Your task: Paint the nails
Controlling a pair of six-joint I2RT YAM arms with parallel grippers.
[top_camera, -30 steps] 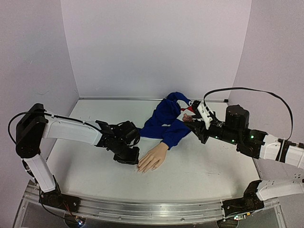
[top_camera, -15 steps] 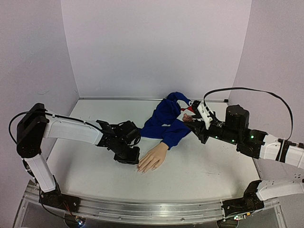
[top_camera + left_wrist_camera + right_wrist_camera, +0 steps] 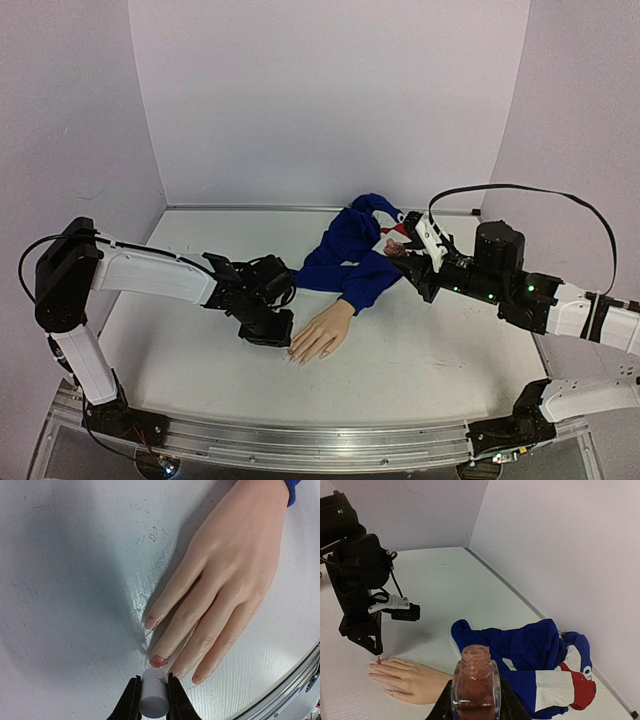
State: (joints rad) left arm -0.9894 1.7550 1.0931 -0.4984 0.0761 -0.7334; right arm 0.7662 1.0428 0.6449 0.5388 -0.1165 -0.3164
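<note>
The left gripper [image 3: 152, 700] pinches a white cap [image 3: 153, 696] at the nails [image 3: 159, 661], near the table's [image 3: 450, 340] front rail [image 3: 295, 680]. The right gripper [image 3: 474, 702] clasps an open bottle [image 3: 475, 680]. Pale walls [image 3: 330, 100] close three sides.

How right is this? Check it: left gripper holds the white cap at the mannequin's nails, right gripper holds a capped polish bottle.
One point is wrong: the polish bottle in the right gripper is uncapped, its neck bare, per the right wrist view. The left gripper holds the white cap at the nails.

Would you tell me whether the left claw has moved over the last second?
No; the left claw remains in place beside the mannequin hand, top view.
</note>
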